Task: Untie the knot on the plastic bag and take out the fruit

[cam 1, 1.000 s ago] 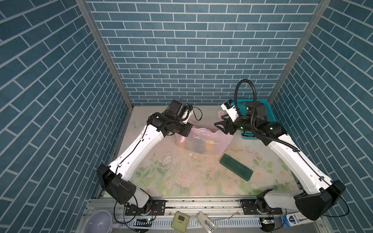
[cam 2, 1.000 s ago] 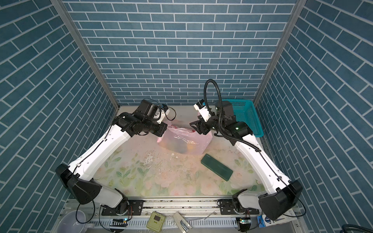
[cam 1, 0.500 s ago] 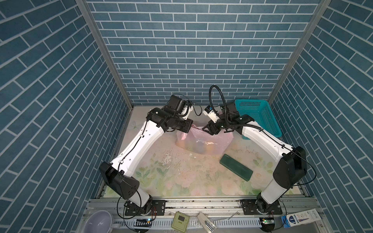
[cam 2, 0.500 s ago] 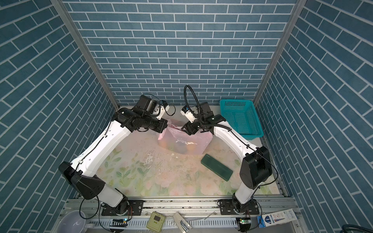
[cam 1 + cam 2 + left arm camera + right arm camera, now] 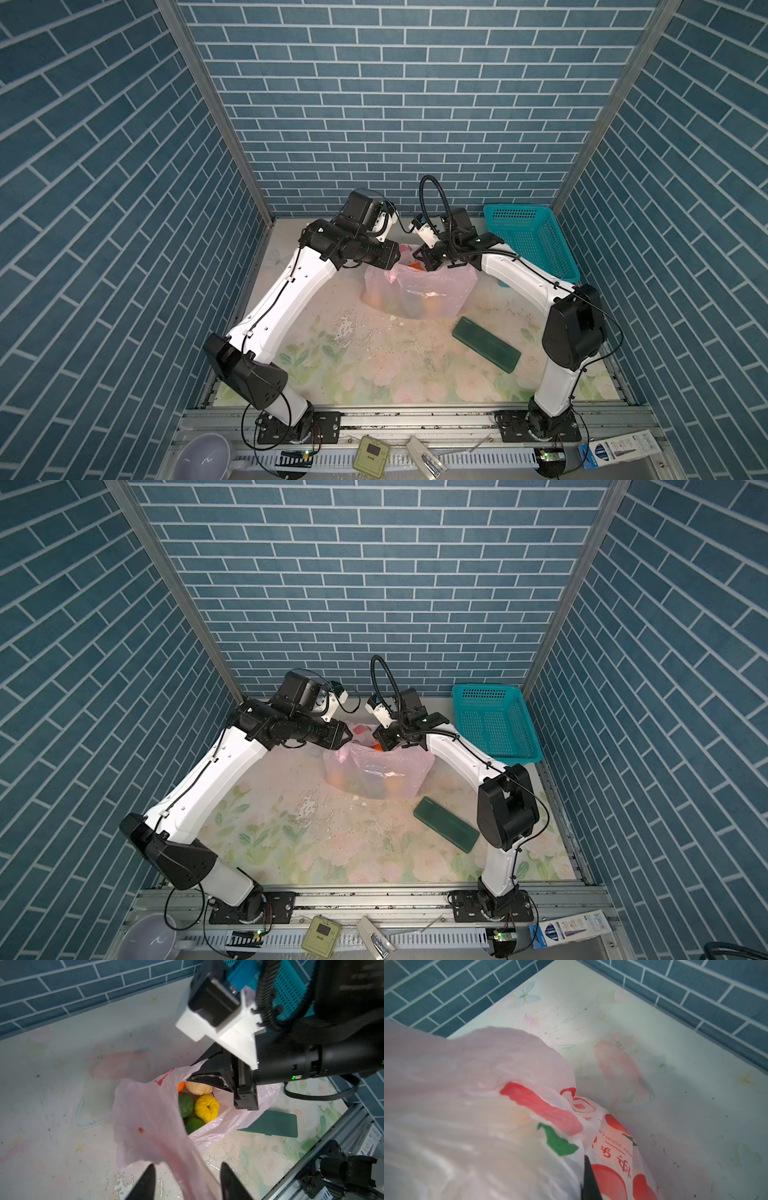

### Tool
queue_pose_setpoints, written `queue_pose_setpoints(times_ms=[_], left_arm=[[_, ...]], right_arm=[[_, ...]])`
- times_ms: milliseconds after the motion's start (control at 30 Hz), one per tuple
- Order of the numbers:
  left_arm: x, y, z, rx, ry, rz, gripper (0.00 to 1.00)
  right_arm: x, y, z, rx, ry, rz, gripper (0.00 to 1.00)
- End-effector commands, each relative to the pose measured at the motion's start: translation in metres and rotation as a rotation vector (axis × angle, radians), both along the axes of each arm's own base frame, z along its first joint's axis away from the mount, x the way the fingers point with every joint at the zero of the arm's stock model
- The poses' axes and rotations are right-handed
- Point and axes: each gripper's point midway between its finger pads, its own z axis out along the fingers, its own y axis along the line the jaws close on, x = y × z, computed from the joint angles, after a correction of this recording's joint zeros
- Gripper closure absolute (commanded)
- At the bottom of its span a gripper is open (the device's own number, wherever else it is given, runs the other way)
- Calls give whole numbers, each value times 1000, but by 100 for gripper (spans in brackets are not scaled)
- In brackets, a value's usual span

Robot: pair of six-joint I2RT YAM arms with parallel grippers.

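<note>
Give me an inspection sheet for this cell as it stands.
surface: floral mat, scuffed and flaked mid-table.
job's things: plastic bag mouth open, no knot seen; fruit inside it.
clutter: dark green block beside the bag; teal basket in the back right corner.
grippers: left gripper open, bag strip running between its jaws; right gripper shut on the bag's rim.
cables: black hose loops above the right wrist.
surroundings: blue brick walls; bowl and small devices by the front rail.

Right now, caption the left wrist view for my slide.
Open plastic bag showing fruit; right tool pinches its rim, left tool open around loose plastic.
</note>
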Motion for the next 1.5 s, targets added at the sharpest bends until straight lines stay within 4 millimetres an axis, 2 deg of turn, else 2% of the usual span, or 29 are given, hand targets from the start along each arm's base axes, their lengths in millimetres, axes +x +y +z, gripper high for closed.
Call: queue_pose_setpoints(times_ms=[0,33,167,267,367,567,767,1000,1200,1300,1467], left_arm=[[9,14,6,19,-40,86,8],[12,13,10,7,-57,95,2],[23,11,15,15,-101,131,0],[34,8,9,49,-119,140,0],[38,-8,0,29,-93,85,0],[28,-36,-1,-105,-75,-8,0],[24,-44,-30,-121,-21,-2,0],[20,-58,-12,-211,-79,-24,0],[12,-69,-30,-163,-65,-46,0],[21,-53,-51,12,-75,44,0],[34,16,-75,307,-152,276,2]], right_arm=[[7,4,79,120,-146,-28,100],[6,4,83,124,-149,-26,100],[0,3,95,138,-154,-18,100],[-3,1,98,142,-158,-16,100],[-3,1,97,142,-154,-18,100],[-1,2,95,144,-144,-29,100],[1,3,100,161,-148,-38,100],[2,1,96,149,-141,-47,100],[1,2,103,163,-147,-45,100],[-1,2,107,171,-148,-42,100],[-5,-2,112,178,-158,-41,100]])
